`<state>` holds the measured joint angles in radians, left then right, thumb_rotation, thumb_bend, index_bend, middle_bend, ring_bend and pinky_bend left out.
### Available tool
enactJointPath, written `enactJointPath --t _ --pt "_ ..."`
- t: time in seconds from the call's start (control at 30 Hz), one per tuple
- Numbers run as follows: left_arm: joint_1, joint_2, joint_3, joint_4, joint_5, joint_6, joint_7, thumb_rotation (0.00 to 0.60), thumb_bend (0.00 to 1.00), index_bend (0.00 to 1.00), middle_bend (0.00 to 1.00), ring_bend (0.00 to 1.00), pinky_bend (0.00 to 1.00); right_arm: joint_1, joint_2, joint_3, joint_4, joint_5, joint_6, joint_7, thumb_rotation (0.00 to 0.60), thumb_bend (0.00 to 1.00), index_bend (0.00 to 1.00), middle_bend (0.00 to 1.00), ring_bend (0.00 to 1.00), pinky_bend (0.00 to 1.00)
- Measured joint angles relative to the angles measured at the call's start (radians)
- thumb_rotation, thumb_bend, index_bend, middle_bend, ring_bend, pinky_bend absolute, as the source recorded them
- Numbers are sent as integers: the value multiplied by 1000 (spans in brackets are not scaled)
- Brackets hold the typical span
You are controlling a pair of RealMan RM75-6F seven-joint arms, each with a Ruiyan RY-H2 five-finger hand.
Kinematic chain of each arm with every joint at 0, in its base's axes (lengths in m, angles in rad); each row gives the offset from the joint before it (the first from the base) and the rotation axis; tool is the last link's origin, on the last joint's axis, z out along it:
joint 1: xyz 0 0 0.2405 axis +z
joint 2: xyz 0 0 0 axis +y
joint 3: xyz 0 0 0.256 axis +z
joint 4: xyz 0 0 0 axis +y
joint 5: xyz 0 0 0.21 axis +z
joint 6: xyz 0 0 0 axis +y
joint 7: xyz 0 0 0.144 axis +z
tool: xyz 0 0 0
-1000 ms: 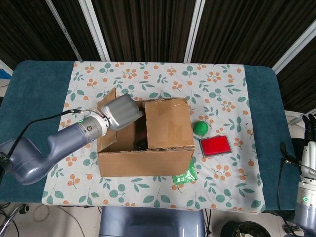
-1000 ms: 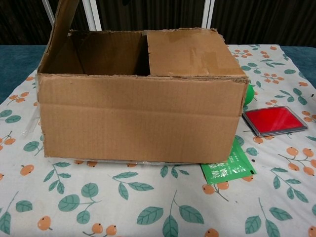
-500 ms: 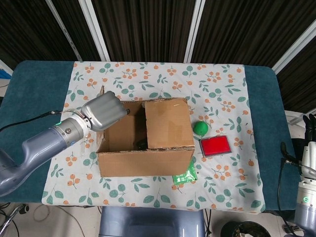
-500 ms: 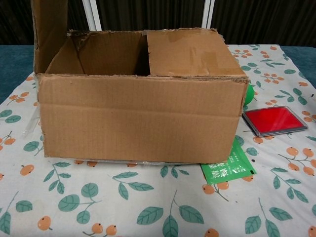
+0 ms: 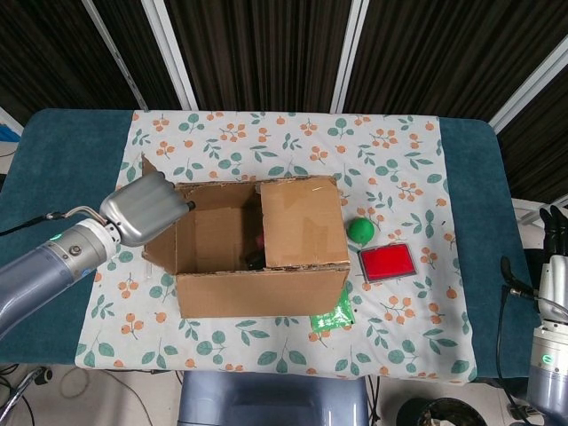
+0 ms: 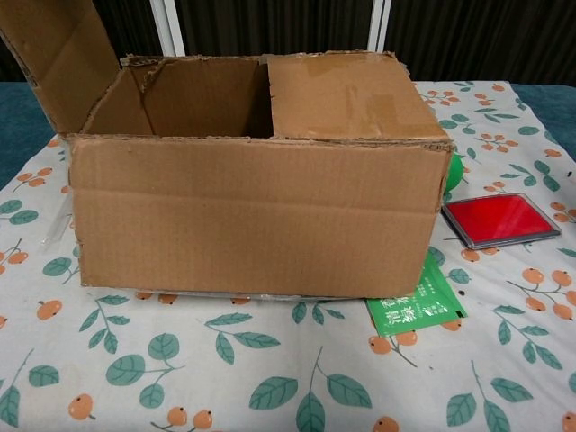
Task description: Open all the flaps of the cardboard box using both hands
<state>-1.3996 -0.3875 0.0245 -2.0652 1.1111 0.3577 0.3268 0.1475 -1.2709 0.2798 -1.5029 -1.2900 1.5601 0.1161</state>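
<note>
The box point(image 5: 257, 248) is plain brown corrugated cardboard, rectangular, with rough-torn top edges. It sits at the centre of a cloth point(image 5: 293, 142) printed with leaves and orange fruit, on a teal table point(image 5: 53, 151).

The left flap point(image 6: 56, 56) is raised and tilted outward, away from the opening. The right flap point(image 5: 302, 222) lies flat over the right half of the box, with a strip of clear tape on its surface. The left half is uncovered and the inner walls show.

The left hand point(image 5: 145, 207), smooth grey metal, is moving the left flap outward. Its fingers are curled together; whether they grip the flap edge cannot be told.

The right hand point(image 5: 556, 240) is at the table's right edge, well apart from the box, with dark fingers point(image 5: 550, 219) upright and apart, holding nothing.

Right of the box lie a round green ball point(image 5: 360, 231), a flat red rectangular case point(image 5: 387, 263) and a green packet point(image 6: 416, 306) partly under the box corner.
</note>
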Motion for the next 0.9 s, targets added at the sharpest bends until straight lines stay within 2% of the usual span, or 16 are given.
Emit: enactJointPath --t 0.5,0.73,0.9 --pt "252 102 -28 -36 117 92 -81 600 1000 387 661 462 485 -1 -5 -1 3 -11 -1 -9 600 401 10 0 0 238" --pt "373 106 -27 -27 180 136 -123 600 1000 377 653 459 485 -2 -5 -3 1 -13 -5 -12 600 401 10 0 0 238" --pt "465 75 -13 -3 216 176 -147 600 1000 374 649 457 485 -2 -6 -4 -1 -16 -5 -14 600 402 10 0 0 238"
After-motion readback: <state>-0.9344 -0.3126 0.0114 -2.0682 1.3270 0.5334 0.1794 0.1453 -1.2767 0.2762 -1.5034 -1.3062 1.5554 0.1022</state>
